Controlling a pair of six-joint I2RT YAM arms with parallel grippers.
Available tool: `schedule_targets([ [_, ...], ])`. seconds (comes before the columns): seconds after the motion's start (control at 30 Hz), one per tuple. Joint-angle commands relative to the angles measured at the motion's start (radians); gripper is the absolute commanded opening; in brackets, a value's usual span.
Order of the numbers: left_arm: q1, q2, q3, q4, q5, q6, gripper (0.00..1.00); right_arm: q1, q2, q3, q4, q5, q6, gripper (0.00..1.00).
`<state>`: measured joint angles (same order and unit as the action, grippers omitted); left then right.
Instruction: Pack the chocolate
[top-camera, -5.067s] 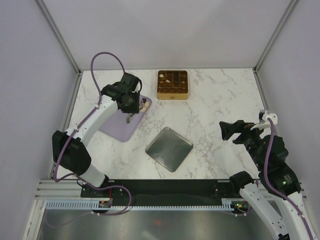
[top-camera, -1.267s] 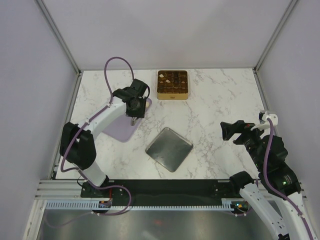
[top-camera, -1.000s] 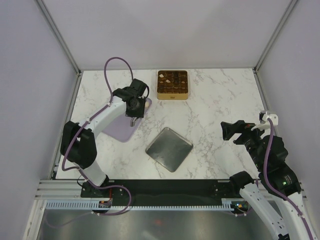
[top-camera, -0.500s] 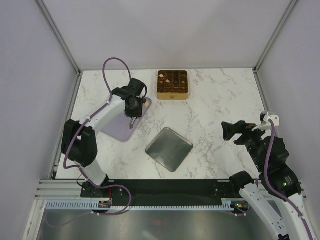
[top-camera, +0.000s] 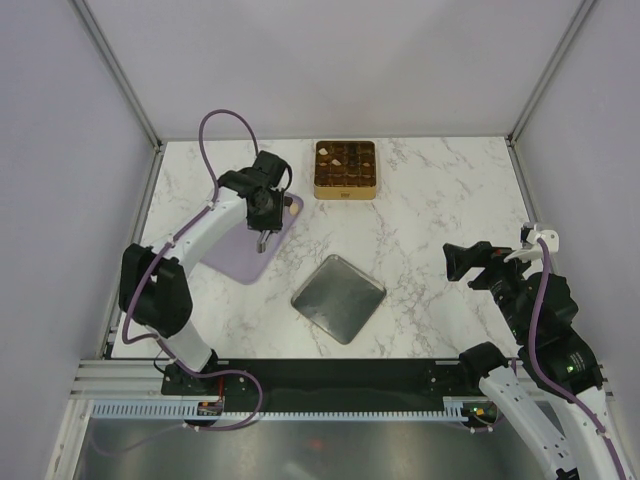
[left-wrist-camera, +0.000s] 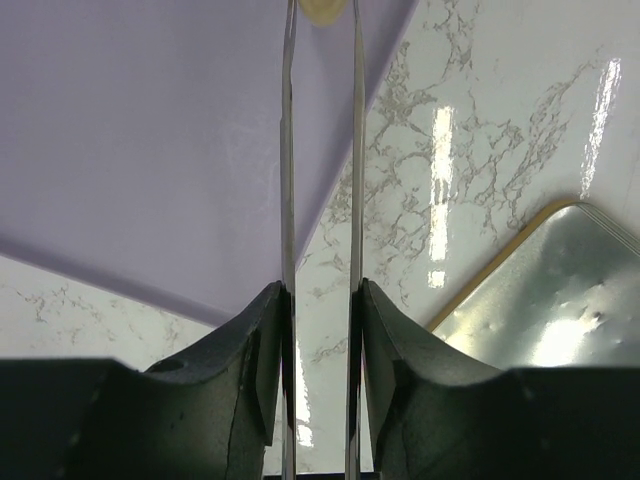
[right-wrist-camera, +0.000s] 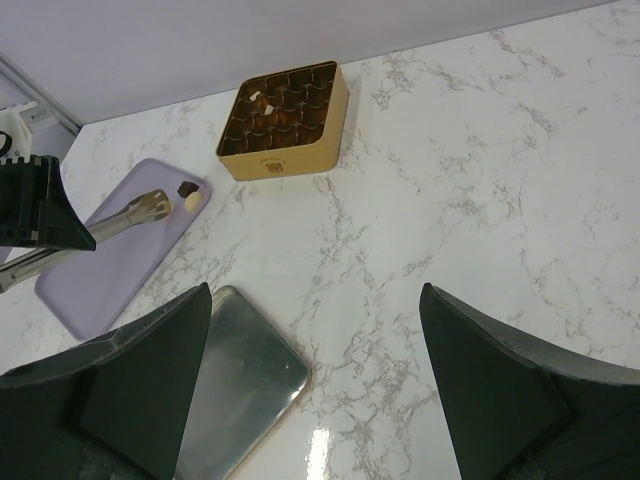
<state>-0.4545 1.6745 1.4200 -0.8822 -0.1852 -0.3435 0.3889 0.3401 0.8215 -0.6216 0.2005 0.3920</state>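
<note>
My left gripper (top-camera: 263, 230) (left-wrist-camera: 320, 290) is shut on metal tongs (left-wrist-camera: 288, 150) (right-wrist-camera: 130, 213) over the lilac board (top-camera: 235, 255) (left-wrist-camera: 130, 130). The tong tips reach a cream piece of chocolate (left-wrist-camera: 322, 10) (right-wrist-camera: 194, 202) at the board's far corner. I cannot tell whether they pinch it. A dark piece (right-wrist-camera: 185, 188) lies just beside it. More chocolate (top-camera: 345, 158) (right-wrist-camera: 280, 105) fills cells of the gold tin (top-camera: 345, 191) (right-wrist-camera: 285, 160) at the back. My right gripper (top-camera: 455, 262) (right-wrist-camera: 315, 300) hangs open and empty at the right side of the table.
A flat silver lid (top-camera: 338, 298) (right-wrist-camera: 240, 380) (left-wrist-camera: 560, 290) lies on the marble table between the board and the arm bases. Grey walls close in the table on the left, the back and the right.
The left gripper has come down a little over the board, and the tongs have widened slightly. The right arm has not moved.
</note>
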Motion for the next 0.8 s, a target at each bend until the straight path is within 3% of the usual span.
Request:
schedule_targets([
  [0.0,0.005,-0.047,0.066,-0.006,-0.019,-0.031,0.41,0.002,0.007,0.018,0.019,0.011,-0.012,0.93],
  [0.47,-0.030,0.043,0.316,-0.012,0.121,-0.002,0.40,0.004,0.030,0.022,0.034,-0.001,-0.007,0.93],
  [0.77,-0.079,0.246,0.565,0.008,0.177,0.040,0.39,0.004,0.039,0.025,0.046,0.002,-0.004,0.93],
])
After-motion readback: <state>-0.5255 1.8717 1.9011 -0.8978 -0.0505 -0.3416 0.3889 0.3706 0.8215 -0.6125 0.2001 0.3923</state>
